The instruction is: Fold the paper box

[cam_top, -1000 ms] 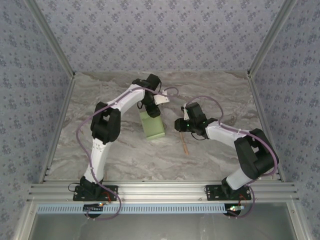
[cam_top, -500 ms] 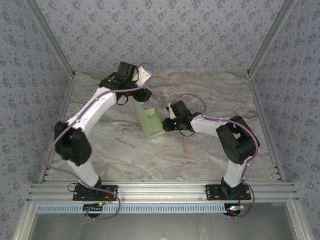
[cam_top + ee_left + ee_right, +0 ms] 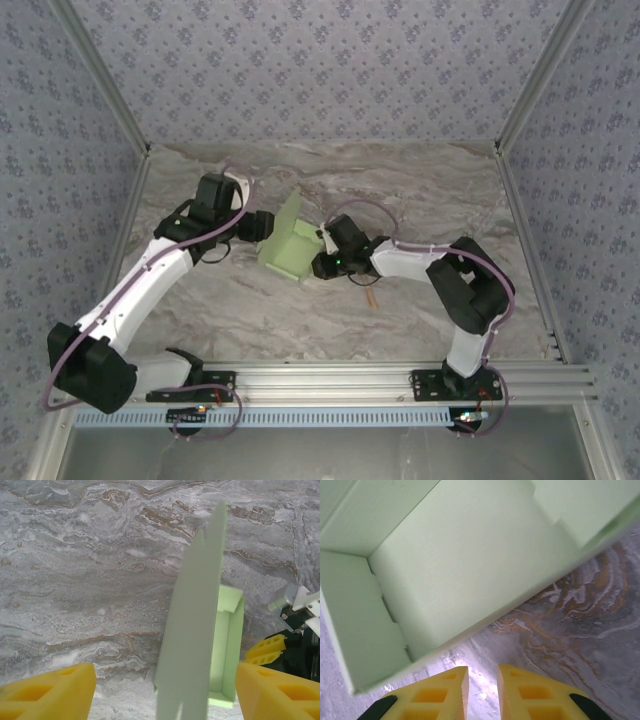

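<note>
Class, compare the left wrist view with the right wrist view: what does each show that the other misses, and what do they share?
Left wrist view alone: the box's lid flap standing up edge-on between the wide-apart yellow fingers of the left claw, and the right claw's yellow tips beyond the box.

Right wrist view alone: the box's notched inner walls close up, with the right claw nearly closed, just short of the rim.

Both: the pale green paper box and the marbled table.

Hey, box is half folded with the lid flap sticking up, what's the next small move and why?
Probably turn the paper box on the table so that its upright lid flap stands at the back: its tray is open, and the right gripper sits at the opposite side.
</note>
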`<state>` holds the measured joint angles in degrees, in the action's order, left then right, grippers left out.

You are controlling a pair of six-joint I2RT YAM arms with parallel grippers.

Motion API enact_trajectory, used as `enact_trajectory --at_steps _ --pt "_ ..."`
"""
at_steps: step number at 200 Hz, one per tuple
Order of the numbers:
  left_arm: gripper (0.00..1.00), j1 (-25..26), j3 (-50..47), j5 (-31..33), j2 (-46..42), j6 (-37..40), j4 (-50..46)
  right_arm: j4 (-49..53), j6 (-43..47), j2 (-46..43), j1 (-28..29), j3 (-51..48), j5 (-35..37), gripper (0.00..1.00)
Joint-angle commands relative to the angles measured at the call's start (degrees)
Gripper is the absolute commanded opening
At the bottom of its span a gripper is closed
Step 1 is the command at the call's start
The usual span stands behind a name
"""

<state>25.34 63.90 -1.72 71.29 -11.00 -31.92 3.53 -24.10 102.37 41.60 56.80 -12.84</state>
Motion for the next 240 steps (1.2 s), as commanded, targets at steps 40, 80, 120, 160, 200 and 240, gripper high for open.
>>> enact_trajectory --at_steps 40,80,120,160,200,240 --pt "0.74 -0.1 7.2 1.2 10.0 9.2 -1.1 3.4 5.6 -6.0 -6.8 0.8 -0.8 0.32" --pt "0.73 -0.4 11.2 3.5 15.3 14.2 -0.1 5.3 9.6 -3.5 -10.2 5.4 -5.5 0.43" --pt "0.73 -1.0 11.6 1.7 15.8 14.1 0.6 -0.4 3.5 -0.3 -10.1 5.0 -11.8 0.41" --pt "0.73 -2.3 8.7 1.8 12.3 9.0 2.7 -5.4 -3.5 -0.6 -8.1 0.8 -12.6 0.43" --pt "0.73 -7.4 -5.5 2.1 0.4 -2.5 11.0 -3.8 -3.0 -0.4 -9.3 2.0 -11.5 0.42" --pt "0.71 -12.2 -21.1 -3.0 -7.4 -10.6 17.4 -3.2 -3.8 0.0 -9.3 2.5 -11.1 0.42"
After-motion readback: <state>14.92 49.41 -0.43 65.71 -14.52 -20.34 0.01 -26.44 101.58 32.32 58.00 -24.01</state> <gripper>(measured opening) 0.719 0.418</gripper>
